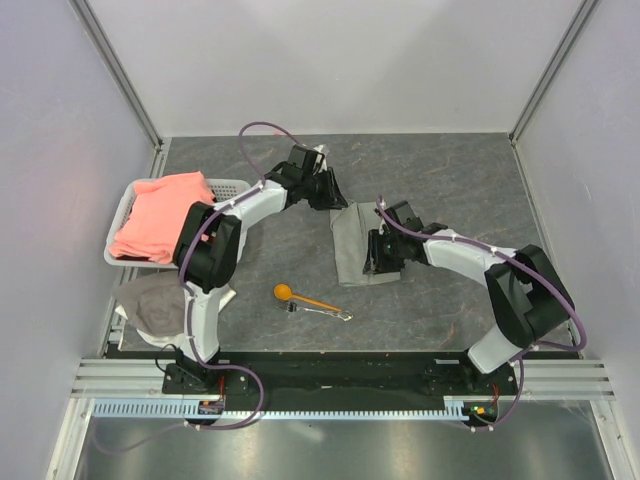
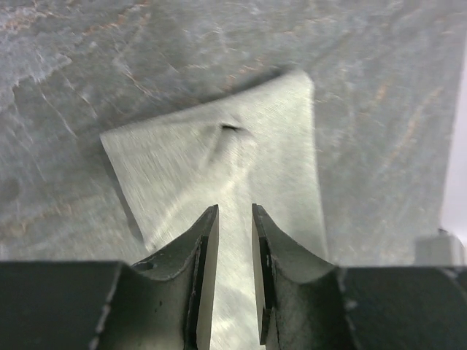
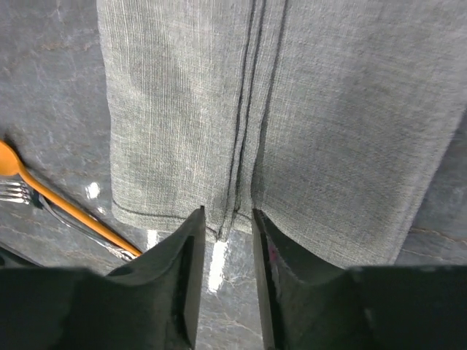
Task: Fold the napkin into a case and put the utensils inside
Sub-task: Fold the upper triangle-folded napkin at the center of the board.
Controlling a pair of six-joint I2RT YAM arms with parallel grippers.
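The light grey napkin (image 1: 355, 245) lies folded into a narrow oblong on the dark table, with two flaps meeting along a middle seam (image 3: 244, 109). My left gripper (image 1: 338, 200) hovers at its far end, open, and only cloth (image 2: 270, 146) shows through the narrow gap between its fingers (image 2: 235, 208). At the napkin's near right edge my right gripper (image 1: 372, 258) is open, its fingertips (image 3: 228, 211) either side of the seam's end, with bare table between them. The orange spoon (image 1: 300, 296) and the silvery fork (image 1: 325, 312) lie together in front of the napkin, also in the right wrist view as spoon (image 3: 58, 200) and fork (image 3: 14, 193).
A white plastic basket (image 1: 232, 185) at the left holds a salmon-pink cloth (image 1: 165, 215). A whitish-grey rag (image 1: 150, 305) lies in front of it beside the left arm's base. Pale walls close the table at the back and both sides.
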